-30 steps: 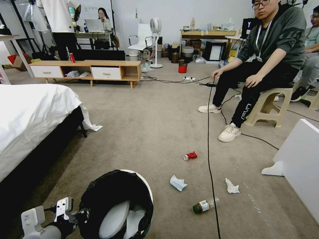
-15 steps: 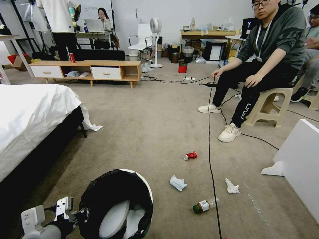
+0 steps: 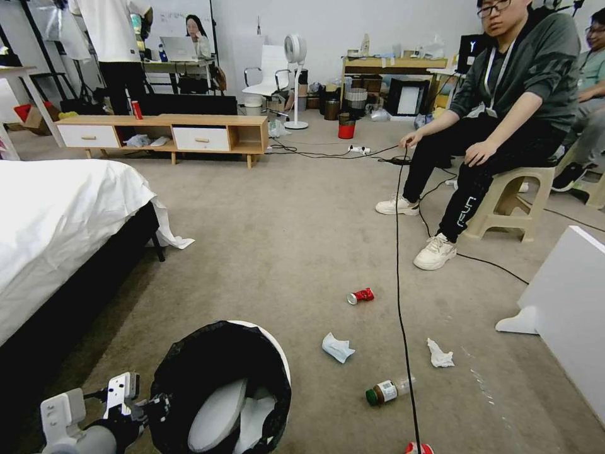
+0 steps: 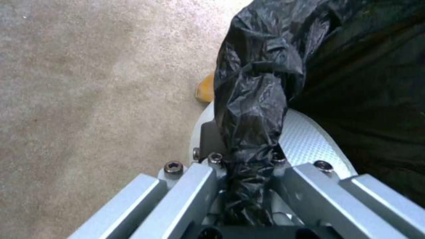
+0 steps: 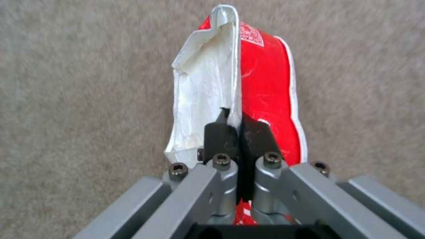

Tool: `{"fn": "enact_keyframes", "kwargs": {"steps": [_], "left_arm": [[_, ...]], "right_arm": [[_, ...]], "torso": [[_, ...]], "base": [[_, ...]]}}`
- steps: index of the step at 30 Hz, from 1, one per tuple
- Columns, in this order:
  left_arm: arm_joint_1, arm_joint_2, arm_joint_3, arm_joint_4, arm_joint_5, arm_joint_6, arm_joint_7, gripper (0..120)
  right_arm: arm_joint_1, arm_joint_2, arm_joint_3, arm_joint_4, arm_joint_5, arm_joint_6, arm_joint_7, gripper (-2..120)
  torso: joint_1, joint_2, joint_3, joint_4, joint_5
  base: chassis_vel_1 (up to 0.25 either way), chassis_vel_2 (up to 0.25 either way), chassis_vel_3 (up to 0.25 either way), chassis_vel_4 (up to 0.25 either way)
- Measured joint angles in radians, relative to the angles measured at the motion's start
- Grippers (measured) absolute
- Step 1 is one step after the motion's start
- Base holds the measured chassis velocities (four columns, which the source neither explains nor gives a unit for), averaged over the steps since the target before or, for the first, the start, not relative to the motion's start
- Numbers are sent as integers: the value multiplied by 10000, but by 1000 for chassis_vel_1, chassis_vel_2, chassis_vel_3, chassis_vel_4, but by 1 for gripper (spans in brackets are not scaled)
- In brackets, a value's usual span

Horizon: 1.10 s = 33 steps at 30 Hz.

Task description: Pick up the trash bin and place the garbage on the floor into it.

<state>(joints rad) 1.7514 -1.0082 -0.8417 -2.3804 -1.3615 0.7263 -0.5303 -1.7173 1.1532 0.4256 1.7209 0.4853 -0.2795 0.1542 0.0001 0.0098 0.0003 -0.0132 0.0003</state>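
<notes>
While the left gripper [image 4: 248, 172] is pinching the black bag at the rim of the trash bin [image 3: 220, 384], its fingers are clamped onto a bunched fold of that liner, and the bin is sitting at the near left part of the floor [image 3: 283, 252], close to the foot of the bed [image 3: 57, 221]. In the right wrist view, the right gripper [image 5: 239, 132] is gripping a red snack packet [image 5: 261, 83] with its black pads closed tight on the packet's edge, and the packet is hanging over bare carpet; a sliver of red is also showing at the bottom edge of the head view. More garbage is lying out on the floor beyond the bin: a crushed red can [image 3: 360, 296] farthest off, two crumpled white tissues [image 3: 338, 347] nearer, and a green-capped bottle [image 3: 386, 391] nearest. A black cable [image 3: 398, 252] is running down the carpet between the two tissues, just beside the can and touching or crossing the bottle's clear end.
</notes>
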Motion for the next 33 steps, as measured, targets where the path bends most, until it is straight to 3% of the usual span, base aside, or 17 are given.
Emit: {"fn": "enact_keyframes", "kwargs": {"steps": [8,16,27,29,33], "left_arm": [[-25,458,-127,-111,-638,65,-246,1],[-196,878,-91,-232,-1099,75,-519,1],[-210,1083,-30,-370,-1101,85,-565,1],[-186,1115,26,-520,-1080,90,-557,1],[-172,1184,46,-607,-1067,92,-557,1]], "right_arm": [[-1124,-362,1326,1043,-362,1074,-733,0],[-1931,-37,2911,2418,-591,1997,-1524,0],[-2731,530,3848,4240,-758,3524,-2819,0],[-2999,597,4059,4929,-692,4062,-3422,0],[-3178,508,4183,5362,-536,4314,-3823,0]], "torso": [[0,0,0,0,-3],[0,1,0,-1,-3],[0,0,0,0,-2],[0,0,0,-1,-4],[0,0,0,-1,-3]], "base": [[0,0,0,0],[0,0,0,0],[0,0,0,0],[0,0,0,0],[0,0,0,0]]}}
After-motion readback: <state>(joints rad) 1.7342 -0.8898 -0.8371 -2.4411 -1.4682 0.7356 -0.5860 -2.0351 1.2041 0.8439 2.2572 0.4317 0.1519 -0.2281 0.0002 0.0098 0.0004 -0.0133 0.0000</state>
